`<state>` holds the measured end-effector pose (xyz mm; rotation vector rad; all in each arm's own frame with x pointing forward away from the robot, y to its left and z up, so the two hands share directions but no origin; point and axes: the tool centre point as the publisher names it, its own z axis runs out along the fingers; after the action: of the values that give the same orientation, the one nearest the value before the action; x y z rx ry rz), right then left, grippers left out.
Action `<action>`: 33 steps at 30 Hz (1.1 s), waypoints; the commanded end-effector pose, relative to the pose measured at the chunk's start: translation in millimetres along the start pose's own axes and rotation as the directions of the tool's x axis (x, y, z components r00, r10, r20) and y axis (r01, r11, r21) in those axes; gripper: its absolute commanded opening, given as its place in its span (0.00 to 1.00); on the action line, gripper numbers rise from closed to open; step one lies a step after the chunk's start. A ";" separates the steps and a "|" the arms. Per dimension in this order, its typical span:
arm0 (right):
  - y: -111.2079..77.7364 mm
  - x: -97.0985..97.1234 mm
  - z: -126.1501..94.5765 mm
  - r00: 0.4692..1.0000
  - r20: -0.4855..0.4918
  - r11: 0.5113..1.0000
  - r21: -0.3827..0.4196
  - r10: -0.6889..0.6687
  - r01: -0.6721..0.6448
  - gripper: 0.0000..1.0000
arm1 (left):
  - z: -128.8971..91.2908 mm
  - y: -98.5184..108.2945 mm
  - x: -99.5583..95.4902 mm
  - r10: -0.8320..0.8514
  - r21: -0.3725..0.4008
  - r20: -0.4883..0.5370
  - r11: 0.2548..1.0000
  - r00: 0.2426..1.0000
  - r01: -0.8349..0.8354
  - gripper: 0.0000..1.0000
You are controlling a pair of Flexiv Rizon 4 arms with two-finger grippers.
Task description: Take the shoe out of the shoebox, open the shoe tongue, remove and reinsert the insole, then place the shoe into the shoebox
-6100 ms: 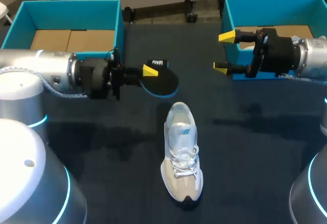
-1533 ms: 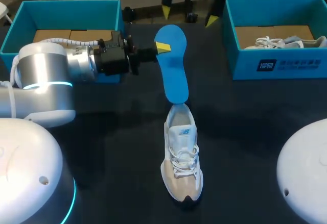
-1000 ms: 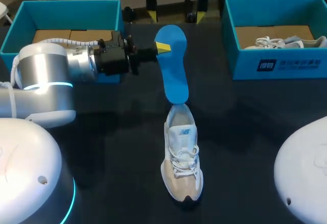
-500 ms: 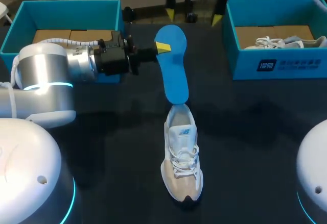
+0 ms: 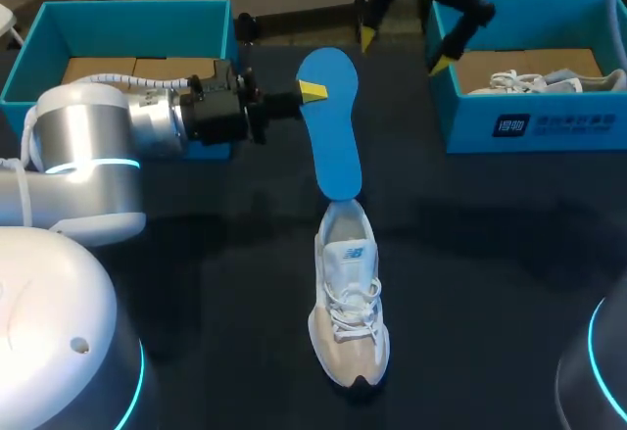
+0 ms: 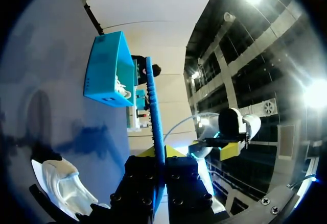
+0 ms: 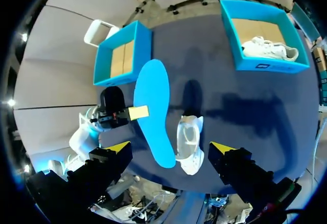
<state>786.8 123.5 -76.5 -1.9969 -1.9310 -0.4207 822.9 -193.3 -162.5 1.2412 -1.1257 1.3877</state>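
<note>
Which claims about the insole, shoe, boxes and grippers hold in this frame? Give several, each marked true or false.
1. The left gripper is shut on the blue insole. True.
2. The blue insole lies fully inside the shoe. False: it is held above the table, with only its lower end near the shoe's heel opening.
3. The right gripper is open and holds nothing. True.
4. The left shoebox has something in it. False: only its bare cardboard floor shows; a spare shoe lies in the right shoebox.
</note>
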 end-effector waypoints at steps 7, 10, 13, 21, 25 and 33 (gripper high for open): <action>2.2 -21.6 21.5 0.605 -0.796 0.999 0.010 -0.024 0.052 1.00 | -1.0 0.9 0.5 0.000 0.000 0.003 1.000 1.000 0.000 0.00; 2.9 -23.2 25.3 0.558 -0.830 0.998 0.019 -0.022 0.067 1.00 | -1.0 0.9 0.5 0.000 0.000 0.003 1.000 1.000 0.000 0.00; 4.4 -22.8 28.3 0.537 -0.843 0.996 0.021 -0.026 0.082 1.00 | -1.0 0.9 0.5 0.000 0.000 0.003 1.000 1.000 0.000 0.00; 5.0 -20.5 40.3 0.491 -0.871 0.996 0.025 -0.023 0.091 1.00 | -1.0 0.9 0.5 0.000 0.000 0.003 1.000 1.000 0.000 0.00; 6.8 -20.9 48.4 0.455 -0.890 0.995 0.023 -0.025 0.101 1.00 | -1.0 0.9 0.5 0.000 0.000 0.003 1.000 1.000 0.000 0.00; 10.6 -23.8 59.8 0.424 -0.904 0.992 -0.004 -0.057 0.125 1.00 | -1.0 0.9 0.5 0.000 0.000 0.003 1.000 1.000 0.000 0.00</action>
<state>794.8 125.0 -135.3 -1.2454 -1.3907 -1.0900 822.8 -193.2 -162.4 1.2413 -1.1254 1.3882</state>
